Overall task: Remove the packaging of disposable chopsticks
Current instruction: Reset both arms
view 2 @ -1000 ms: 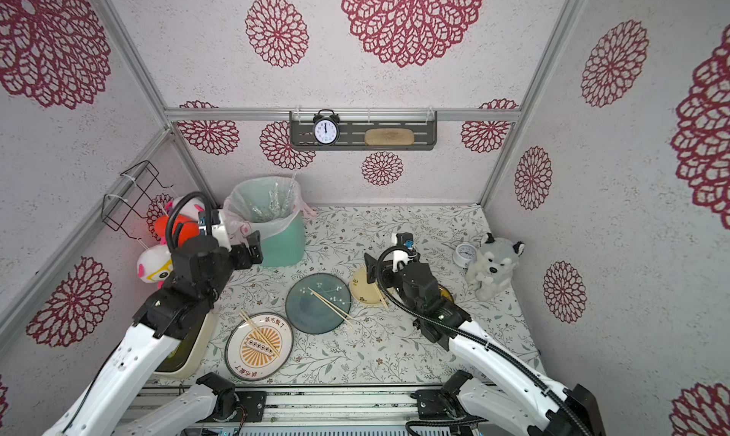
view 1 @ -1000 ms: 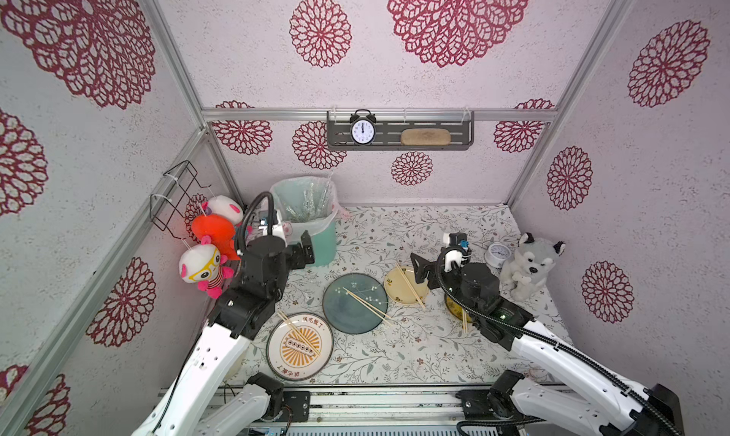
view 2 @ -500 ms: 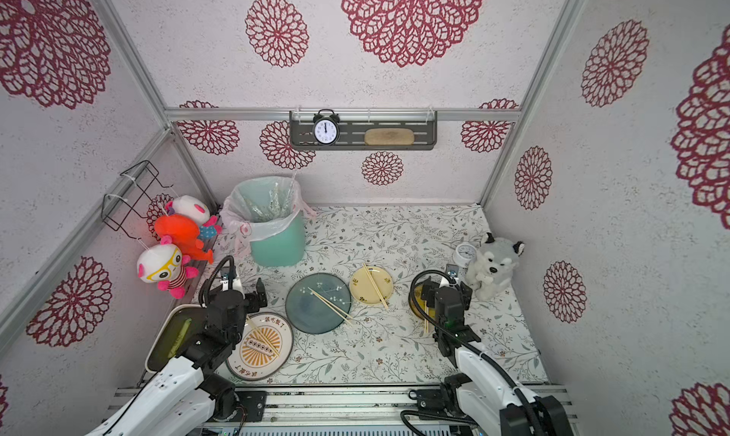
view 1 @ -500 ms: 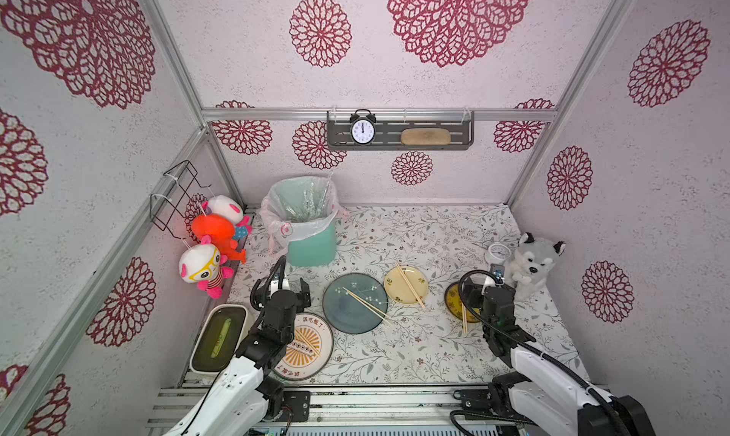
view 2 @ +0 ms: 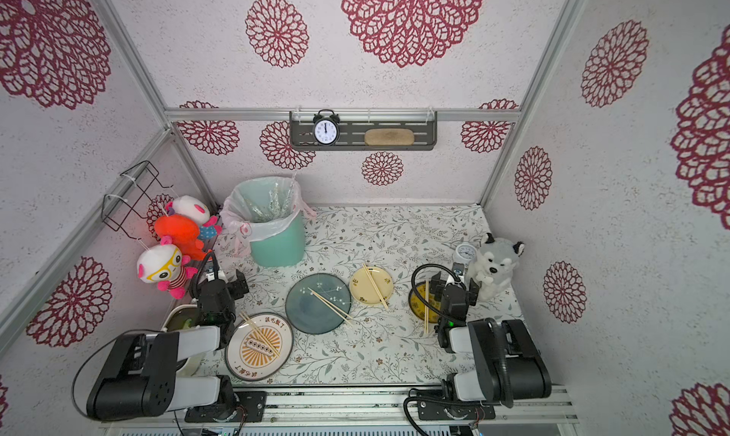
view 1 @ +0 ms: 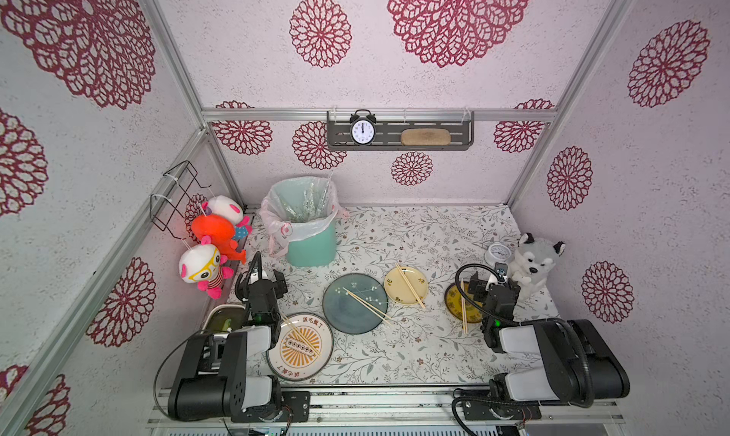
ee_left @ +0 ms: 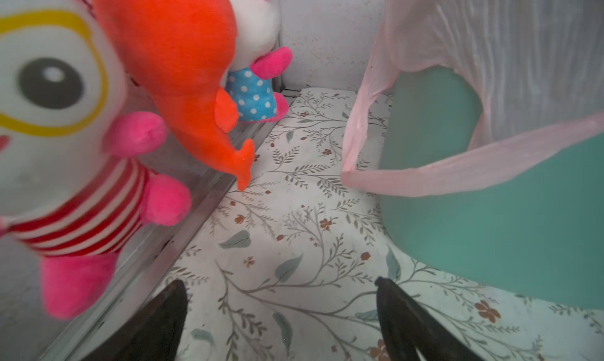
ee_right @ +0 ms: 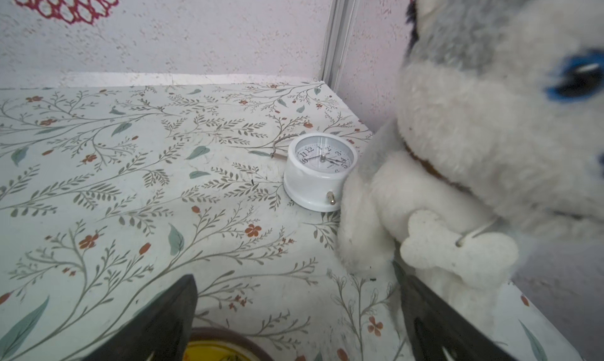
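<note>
Left pincer (ee_left: 277, 282), right pincer (ee_right: 297, 277) agape; packaging (view 1: 312, 201) in bin (view 1: 312, 250); chopsticks (view 1: 365, 305) on plates (view 1: 343, 325).

Four plates (view 2: 306, 315) sit in a row across the floral table (view 2: 395, 232), each with bare disposable chopsticks (view 2: 330, 303) lying on it. Far left, the teal bin (view 2: 276, 244) holds the packaging (view 2: 272, 205) (crinkly clear sleeves, standing on end). Nearer, the left gripper (view 2: 231, 286) hangs beside the plush toys (view 2: 162, 270), the right gripper (view 2: 454, 284) beside the husky (view 2: 493, 264).
</note>
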Controlling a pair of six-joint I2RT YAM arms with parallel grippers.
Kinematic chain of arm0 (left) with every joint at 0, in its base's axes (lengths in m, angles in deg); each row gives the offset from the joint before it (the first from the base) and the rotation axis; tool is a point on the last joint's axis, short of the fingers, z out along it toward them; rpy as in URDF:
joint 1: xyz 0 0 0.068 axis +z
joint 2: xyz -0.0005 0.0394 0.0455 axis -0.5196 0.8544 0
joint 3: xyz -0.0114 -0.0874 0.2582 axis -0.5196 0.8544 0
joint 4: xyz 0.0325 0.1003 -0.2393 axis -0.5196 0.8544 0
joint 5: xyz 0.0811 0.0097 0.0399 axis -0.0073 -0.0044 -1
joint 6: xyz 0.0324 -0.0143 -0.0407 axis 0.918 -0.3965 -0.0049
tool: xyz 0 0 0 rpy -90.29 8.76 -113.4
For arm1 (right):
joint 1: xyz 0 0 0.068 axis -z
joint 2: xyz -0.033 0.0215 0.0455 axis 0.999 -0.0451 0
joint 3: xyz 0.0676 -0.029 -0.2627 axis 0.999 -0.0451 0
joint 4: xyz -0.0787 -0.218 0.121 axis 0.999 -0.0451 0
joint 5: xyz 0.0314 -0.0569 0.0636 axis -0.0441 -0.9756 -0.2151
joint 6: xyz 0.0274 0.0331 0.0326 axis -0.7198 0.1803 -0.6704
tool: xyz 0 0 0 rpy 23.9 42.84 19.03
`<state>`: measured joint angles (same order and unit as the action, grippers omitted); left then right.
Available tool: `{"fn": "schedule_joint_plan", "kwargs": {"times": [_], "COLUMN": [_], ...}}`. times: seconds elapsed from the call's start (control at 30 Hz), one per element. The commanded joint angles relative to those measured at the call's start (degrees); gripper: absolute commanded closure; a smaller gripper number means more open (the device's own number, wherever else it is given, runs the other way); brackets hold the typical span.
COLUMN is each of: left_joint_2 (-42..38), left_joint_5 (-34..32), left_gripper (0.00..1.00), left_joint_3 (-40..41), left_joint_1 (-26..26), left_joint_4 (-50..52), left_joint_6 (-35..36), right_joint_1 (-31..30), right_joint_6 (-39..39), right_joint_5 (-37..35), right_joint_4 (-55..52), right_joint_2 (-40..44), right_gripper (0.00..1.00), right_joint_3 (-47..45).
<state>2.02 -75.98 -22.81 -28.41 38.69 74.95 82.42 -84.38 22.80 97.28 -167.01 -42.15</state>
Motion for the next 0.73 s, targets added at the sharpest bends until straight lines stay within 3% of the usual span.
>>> {"fn": "schedule_joint_plan", "kwargs": {"times": [0.0, 0.07, 0.13, 0.17, 0.23, 0.7], "left_joint_2": [4.84, 10.29, 7.83, 8.16, 9.48, 8.98], "left_joint_5": [7.78, 7.93, 7.35, 8.37, 9.18, 9.05], "left_gripper": [0.07, 0.01, 0.02, 0.02, 0.02, 0.02], "left_joint_3": [-3.43, -4.62, -8.86, -9.68, -9.06, -8.92], "left_joint_1": [1.42, 2.37, 2.66, 3.44, 4.03, 3.95], "left_joint_4": [-9.65, -14.57, -0.91, -0.31, -4.47, -3.70], "left_joint_6": [0.24, 0.40, -1.68, -1.82, -1.93, -2.02], "right_joint_1": [0.55, 0.24, 0.39, 0.60, 0.77, 1.74], "right_joint_6": [0.76, 0.49, 0.01, 0.09, -0.49, -0.90], "right_joint_5": [2.83, 3.45, 3.10, 2.84, 3.08, 4.43], "right_joint_4": [13.24, 8.63, 7.79, 8.85, 7.34, 7.06], "right_joint_2": [-6.59, -5.37, -5.07, -5.98, -5.33, -5.41], "right_gripper": [0.02, 0.01, 0.01, 0.01, 0.01, 0.01], "right_joint_3": [1.15, 2.25, 2.70, 2.75, 2.90, 3.24]}}
